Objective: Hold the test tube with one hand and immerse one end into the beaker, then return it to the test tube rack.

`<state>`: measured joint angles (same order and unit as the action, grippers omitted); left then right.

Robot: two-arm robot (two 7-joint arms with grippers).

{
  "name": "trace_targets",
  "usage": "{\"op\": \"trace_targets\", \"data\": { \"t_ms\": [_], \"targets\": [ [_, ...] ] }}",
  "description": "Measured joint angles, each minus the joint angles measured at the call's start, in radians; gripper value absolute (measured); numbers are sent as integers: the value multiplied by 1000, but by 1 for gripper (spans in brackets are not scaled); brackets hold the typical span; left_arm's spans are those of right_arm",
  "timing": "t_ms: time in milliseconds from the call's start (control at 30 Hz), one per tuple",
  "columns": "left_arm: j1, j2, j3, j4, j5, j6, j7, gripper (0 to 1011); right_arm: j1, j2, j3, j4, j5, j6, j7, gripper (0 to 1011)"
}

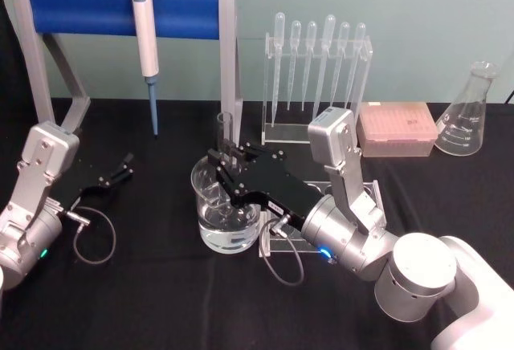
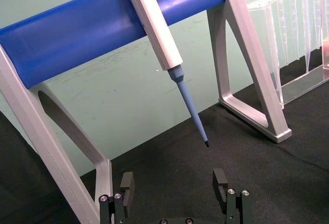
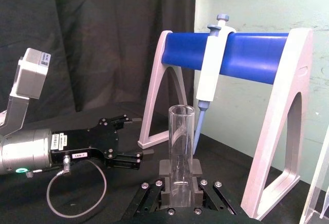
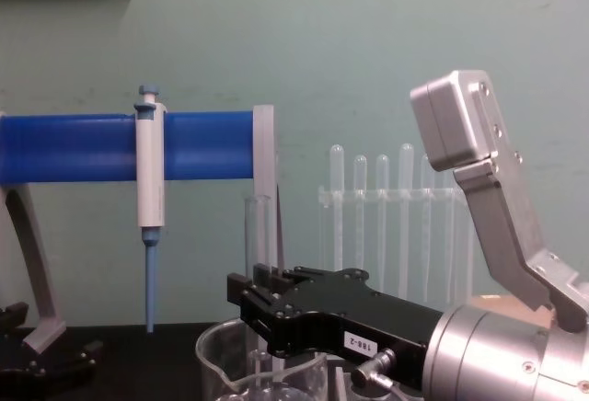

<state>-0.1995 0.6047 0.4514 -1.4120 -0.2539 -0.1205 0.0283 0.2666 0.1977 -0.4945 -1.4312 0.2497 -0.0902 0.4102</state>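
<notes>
Holding test tube (image 1: 226,130) upright in beaker (image 1: 207,223), right gripper (image 1: 226,170)

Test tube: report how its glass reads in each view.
Head view: the test tube, held by the right gripper at the beaker, is faint against the stand leg. Right wrist view: bright highlights line its walls. Chest view: nearly lost against the pale wall.
</notes>
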Motion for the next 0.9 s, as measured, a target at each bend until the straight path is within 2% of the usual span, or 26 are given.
{"op": "trace_targets", "data": {
  "t_ms": [900],
  "targets": [
    [0, 0, 0, 0, 0, 0, 0, 1000, 0, 0, 0, 0, 0, 0, 0, 228]
  ]
}}
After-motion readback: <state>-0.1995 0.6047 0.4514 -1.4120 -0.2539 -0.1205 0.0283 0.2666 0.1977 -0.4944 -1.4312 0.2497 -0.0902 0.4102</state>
